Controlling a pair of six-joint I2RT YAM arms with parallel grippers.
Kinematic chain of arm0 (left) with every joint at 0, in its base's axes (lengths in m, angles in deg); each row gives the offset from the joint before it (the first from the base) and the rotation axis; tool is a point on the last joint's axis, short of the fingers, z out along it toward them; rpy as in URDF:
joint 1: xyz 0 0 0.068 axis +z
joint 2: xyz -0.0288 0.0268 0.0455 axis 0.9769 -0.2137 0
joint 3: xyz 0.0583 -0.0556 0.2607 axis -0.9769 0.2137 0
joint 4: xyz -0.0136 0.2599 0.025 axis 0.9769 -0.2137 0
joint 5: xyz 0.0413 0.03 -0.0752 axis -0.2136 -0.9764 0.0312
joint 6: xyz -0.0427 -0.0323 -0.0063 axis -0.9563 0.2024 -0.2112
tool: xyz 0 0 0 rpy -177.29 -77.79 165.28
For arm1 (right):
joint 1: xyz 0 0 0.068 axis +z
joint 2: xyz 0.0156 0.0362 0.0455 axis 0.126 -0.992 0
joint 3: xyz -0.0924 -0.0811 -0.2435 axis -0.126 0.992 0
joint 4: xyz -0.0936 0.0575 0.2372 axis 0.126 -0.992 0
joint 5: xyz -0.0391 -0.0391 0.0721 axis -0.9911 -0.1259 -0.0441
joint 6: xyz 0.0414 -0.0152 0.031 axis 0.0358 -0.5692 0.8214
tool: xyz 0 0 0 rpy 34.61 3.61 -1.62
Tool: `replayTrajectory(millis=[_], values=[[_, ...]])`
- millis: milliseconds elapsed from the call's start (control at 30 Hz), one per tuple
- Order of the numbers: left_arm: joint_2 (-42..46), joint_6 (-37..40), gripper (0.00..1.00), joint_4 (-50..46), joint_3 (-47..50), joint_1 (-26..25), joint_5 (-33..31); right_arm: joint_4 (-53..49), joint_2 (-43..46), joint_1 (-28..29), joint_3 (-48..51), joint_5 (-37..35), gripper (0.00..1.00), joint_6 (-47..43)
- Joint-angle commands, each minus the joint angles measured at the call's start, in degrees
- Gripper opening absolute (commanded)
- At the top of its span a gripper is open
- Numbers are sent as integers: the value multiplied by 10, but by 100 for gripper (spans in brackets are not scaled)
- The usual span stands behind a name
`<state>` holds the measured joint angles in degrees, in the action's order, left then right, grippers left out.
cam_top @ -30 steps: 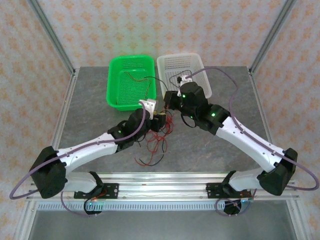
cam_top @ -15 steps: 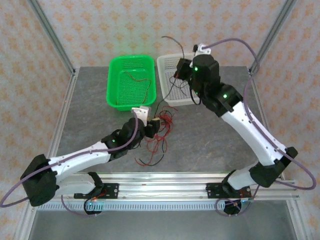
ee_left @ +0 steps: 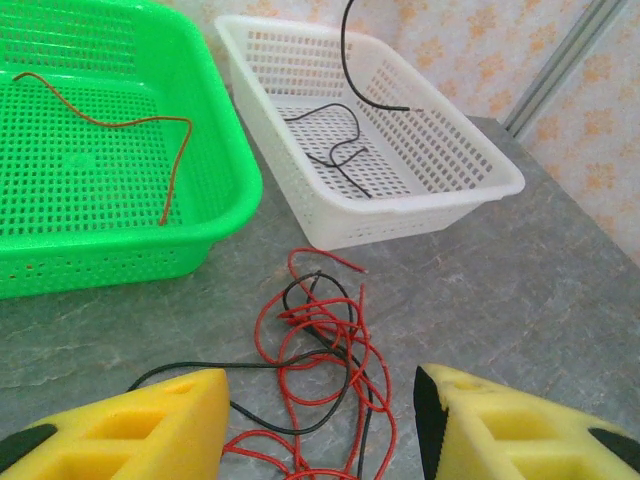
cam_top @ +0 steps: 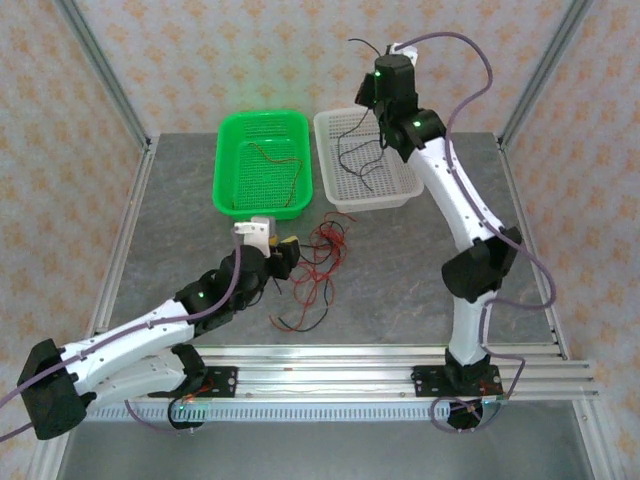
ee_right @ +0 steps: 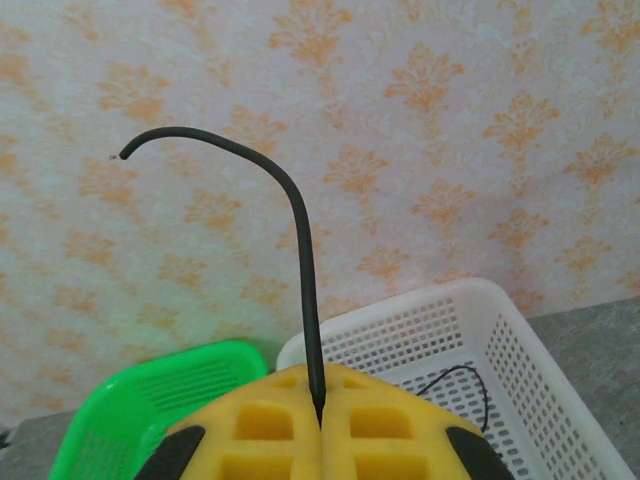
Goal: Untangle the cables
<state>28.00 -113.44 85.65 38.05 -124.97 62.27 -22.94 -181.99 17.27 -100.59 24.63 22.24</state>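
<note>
**Top, left-wrist and right-wrist views of the workspace.** The right gripper [ee_right: 320, 415] is raised above the far side of the white basket [cam_top: 370, 203], with its yellow fingers [ee_right: 390, 425] pressed together on a black cable [ee_right: 302, 235]. In the right wrist view the cable rises from the seam between the fingers and arches over to the left. In the top view its upper end curls above the gripper [cam_top: 370, 95]. The rest of the cable [cam_top: 343, 152] hangs down over the basket. Whether the lower end touches the basket floor cannot be told.

A second black cable [ee_left: 335, 155] lies curled on the floor of the white basket [ee_left: 380, 220].

The green basket [cam_top: 225, 160] stands just beside the white one, on its left. It holds one red cable [ee_left: 175, 160], bent across its floor.

The left gripper [cam_top: 283, 256] is well above the grey table [cam_top: 420, 270], near the front of the green basket. Its yellow fingers [ee_left: 150, 430] are partly open and grip nothing.

A tangle of red and black cables [ee_left: 320, 340] lies on the table just beyond the parted fingers, in front of the two baskets. In the top view this tangle [cam_top: 320, 262] sits immediately to the right of the left gripper. A looser red and black strand trails from it towards the near edge of the table.
</note>
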Motion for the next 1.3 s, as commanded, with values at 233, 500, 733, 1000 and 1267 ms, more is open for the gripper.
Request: replayTrajectory(millis=[233, 500, 733, 1000, 1267], values=[[39, -23, 53, -56, -7, -5, -26, 14, -102, -32, -21, -2, 0, -23], [39, -45, 53, -77, -20, -5, -39, -9, -177, -40, -10, 1, 0, -41], [37, -65, 53, -100, -34, -5, -51, -56, -227, -56, 11, 23, 0, -19], [10, -103, 53, -158, -70, -5, -73, -118, -293, -64, -39, 49, 0, -15], [-2, -128, 54, -193, -89, -5, -77, -151, -312, -65, -55, 50, 38, -18]])
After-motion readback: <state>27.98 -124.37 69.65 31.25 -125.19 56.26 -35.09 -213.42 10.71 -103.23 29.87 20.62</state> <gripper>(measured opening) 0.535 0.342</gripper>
